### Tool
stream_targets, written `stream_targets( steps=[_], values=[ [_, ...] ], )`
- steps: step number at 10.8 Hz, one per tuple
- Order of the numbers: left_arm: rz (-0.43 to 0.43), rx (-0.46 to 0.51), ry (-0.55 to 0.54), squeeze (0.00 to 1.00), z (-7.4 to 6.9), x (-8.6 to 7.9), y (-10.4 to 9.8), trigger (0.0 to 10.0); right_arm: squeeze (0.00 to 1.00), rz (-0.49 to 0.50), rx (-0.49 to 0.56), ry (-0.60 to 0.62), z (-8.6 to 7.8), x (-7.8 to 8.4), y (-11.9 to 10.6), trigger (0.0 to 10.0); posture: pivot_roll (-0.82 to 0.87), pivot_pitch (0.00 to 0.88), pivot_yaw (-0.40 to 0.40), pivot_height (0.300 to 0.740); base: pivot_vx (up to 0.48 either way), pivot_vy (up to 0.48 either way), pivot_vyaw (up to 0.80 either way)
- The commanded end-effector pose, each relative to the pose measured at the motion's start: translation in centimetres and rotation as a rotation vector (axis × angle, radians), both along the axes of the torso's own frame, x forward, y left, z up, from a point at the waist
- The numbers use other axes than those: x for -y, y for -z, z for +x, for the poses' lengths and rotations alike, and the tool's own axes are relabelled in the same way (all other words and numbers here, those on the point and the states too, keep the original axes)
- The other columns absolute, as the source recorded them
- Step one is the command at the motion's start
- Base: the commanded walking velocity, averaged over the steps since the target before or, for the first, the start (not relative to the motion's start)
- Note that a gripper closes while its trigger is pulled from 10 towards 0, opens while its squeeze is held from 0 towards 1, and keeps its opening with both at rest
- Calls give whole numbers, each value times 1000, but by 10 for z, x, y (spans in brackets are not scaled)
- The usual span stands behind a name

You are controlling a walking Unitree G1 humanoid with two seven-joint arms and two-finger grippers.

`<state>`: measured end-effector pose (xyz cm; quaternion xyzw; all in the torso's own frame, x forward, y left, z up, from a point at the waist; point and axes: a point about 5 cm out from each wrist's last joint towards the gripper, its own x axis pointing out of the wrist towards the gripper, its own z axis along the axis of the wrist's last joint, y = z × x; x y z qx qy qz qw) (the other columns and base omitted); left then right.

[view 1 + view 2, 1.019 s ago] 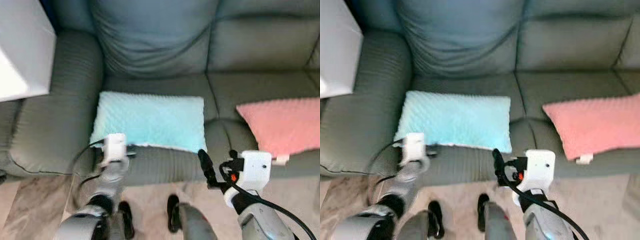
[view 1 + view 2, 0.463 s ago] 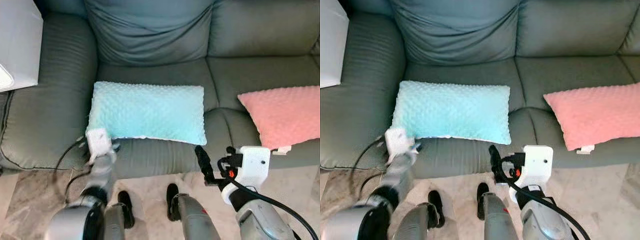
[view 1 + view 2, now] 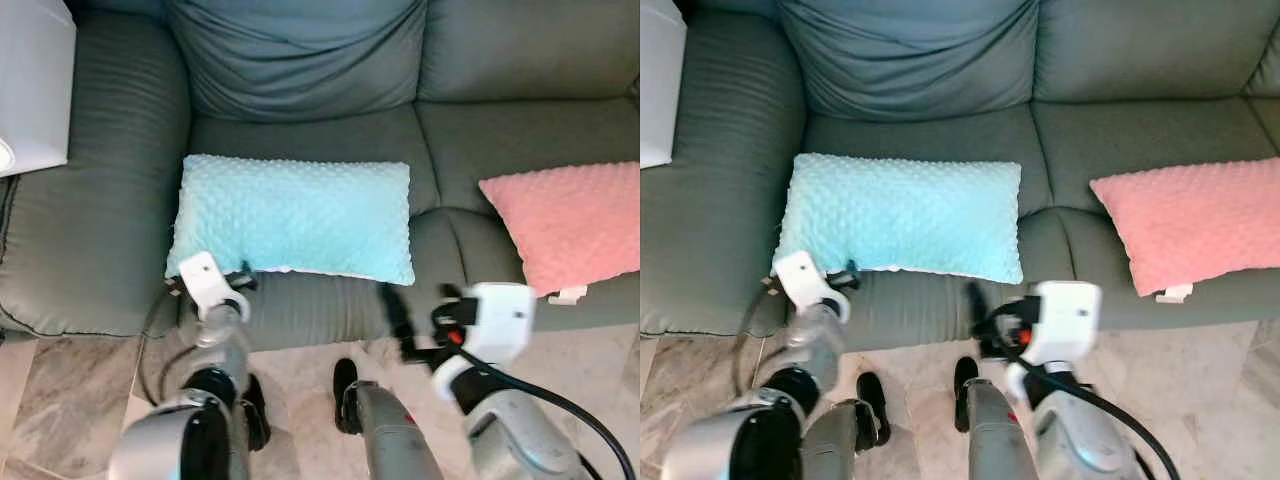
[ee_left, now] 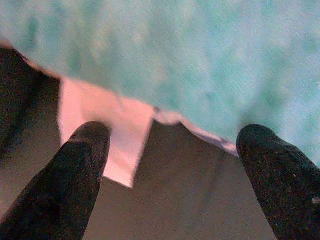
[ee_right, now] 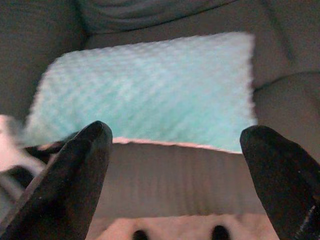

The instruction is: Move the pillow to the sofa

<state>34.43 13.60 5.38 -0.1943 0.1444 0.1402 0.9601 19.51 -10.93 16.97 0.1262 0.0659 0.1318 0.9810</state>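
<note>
The teal pillow (image 3: pixel 293 217) lies flat on the seat of the grey sofa (image 3: pixel 300 90), its long edge running along the front of the cushion. A pink pillow (image 3: pixel 570 222) rests on the next seat, well apart from the teal one.

Over the last second the left end effector (image 3: pixel 212 283) has slid along the pillow's near edge toward its corner and now sits just beside that corner. In its wrist view the 2 black fingers (image 4: pixel 80 170) stand spread apart, empty, with the pillow's edge and a white tag (image 4: pixel 107 135) between them. The right end effector (image 3: pixel 400 325) has drifted a little closer to the pillow's other near corner, but hangs short of it, in front of the sofa's front edge; its fingers (image 5: pixel 75 170) are also spread wide and hold nothing.

The pillow already rests on the sofa and neither end effector grips it, but the arms appear to be closing in on its near corners.
</note>
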Motion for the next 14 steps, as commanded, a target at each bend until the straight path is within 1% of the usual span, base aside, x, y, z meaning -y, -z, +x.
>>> stream_targets(
  steps=[1, 2, 3, 4, 6, 7, 8, 9, 10, 11, 12, 14],
  values=[
    [-36, -40, -6, 0, -9, 3, 13, 10000, 0, 33, -31, -17, -8, -2, 2, 10000, -421, 527, -22, 740, 0, 0, 0],
    [-76, -32, 9, 0, -9, 14, 12, 10000, 0, 62, -80, -35, -14, -3, 7, 10000, -424, 529, -24, 740, 0, 0, 0],
    [-93, -27, 23, 0, -8, 21, 11, 10000, 0, 56, -82, -41, -15, -3, 7, 10000, -428, 528, -27, 740, 0, 0, 0],
    [-122, -27, 68, 0, -9, 40, 9, 10000, 0, 69, -96, -68, -17, -4, 8, 10000, -436, 530, -31, 740, 0, 0, 0],
    [-157, -33, 146, 0, -13, 68, 9, 10000, 0, 92, -120, -118, -23, -9, 8, 10000, -439, 531, -31, 740, 0, 0, 0],
    [-165, -33, 168, 0, -14, 75, 8, 10000, 0, 96, -124, -121, -24, -9, 8, 10000, -440, 531, -30, 740, 0, 0, 0],
    [-146, 1, 225, 0, -11, 81, 2, 10000, 0, 104, -123, -132, -26, -8, 7, 10000, -441, 530, -27, 740, 0, 0, 0],
    [-117, 57, 311, 0, -6, 85, -7, 10000, 0, 192, -143, -219, -34, -11, 5, 10000, -435, 533, -24, 740, 0, 0, 0],
    [-102, 101, 377, 0, -3, 90, -14, 10000, 0, 236, -163, -297, -43, -14, 5, 10000, -425, 534, -16, 740, 0, 0, 0],
    [-87, 162, 461, 0, -1, 99, -23, 10000, 0, 271, -168, -362, -51, -17, 3, 10000, -418, 534, -10, 740, 0, 0, 0],
    [-53, 233, 542, 0, 2, 108, -35, 10000, 0, 310, -167, -418, -57, -19, 0, 10000, -418, 535, -7, 740, 0, 0, 0],
    [40, 323, 627, 0, 6, 114, -50, 10000, 0, 352, -168, -453, -59, -19, -3, 10000, -416, 532, 1, 740, 0, 0, 0]
  ],
)
